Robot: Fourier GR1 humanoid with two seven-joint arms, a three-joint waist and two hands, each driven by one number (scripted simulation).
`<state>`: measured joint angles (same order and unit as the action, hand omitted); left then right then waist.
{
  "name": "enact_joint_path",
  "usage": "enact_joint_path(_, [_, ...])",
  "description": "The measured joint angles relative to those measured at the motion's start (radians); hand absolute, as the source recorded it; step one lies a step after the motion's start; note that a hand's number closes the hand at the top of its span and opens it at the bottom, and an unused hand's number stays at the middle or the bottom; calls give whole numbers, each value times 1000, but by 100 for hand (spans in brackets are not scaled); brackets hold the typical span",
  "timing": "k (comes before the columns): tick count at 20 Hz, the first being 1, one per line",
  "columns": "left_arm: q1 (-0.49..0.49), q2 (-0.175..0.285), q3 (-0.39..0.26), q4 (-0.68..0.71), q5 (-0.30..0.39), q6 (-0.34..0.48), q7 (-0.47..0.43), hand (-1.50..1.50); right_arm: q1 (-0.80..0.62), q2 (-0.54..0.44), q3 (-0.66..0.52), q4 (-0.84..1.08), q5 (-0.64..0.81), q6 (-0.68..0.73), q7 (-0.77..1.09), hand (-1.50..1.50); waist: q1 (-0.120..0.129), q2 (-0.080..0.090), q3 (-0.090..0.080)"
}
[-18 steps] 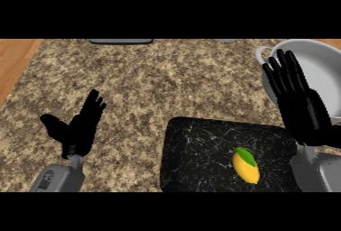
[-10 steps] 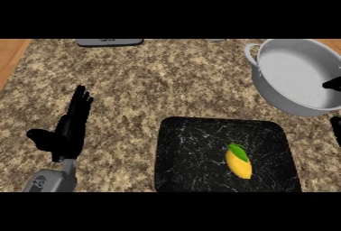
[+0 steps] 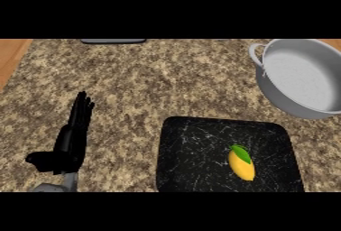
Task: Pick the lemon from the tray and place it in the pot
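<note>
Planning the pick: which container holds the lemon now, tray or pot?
The black tray, low in the view: the lemon lies on its right half. The grey pot, upper right, shows only bare inside.

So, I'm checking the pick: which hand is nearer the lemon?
Left, as far as shows: the left hand is open over the counter, left of the tray that holds the lemon. The right hand is out of view, so it cannot be compared.
</note>
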<state>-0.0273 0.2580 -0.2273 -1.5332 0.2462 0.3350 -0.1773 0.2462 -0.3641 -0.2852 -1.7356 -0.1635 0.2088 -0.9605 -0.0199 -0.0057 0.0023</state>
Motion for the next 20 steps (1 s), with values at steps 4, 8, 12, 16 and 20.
enact_joint_path(4, [16,-4,-6,-34,-21,11,11,0,127,-25,-24,-96,68,-5,-8,-150,3,1,-2])
enact_joint_path(8, [10,0,3,-35,-18,4,22,0,223,-87,-24,-183,216,-21,31,-150,2,3,-3])
enact_joint_path(12, [-8,-5,0,-44,-28,11,36,0,292,-131,22,-262,417,-52,130,-150,8,5,-4])
enact_joint_path(16, [12,-18,-17,-49,-45,11,23,0,315,-100,130,-339,610,-85,282,-150,18,6,-4])
enact_joint_path(20, [30,-29,-8,-55,-50,2,15,0,295,-53,229,-383,749,-78,411,-150,20,6,-3])
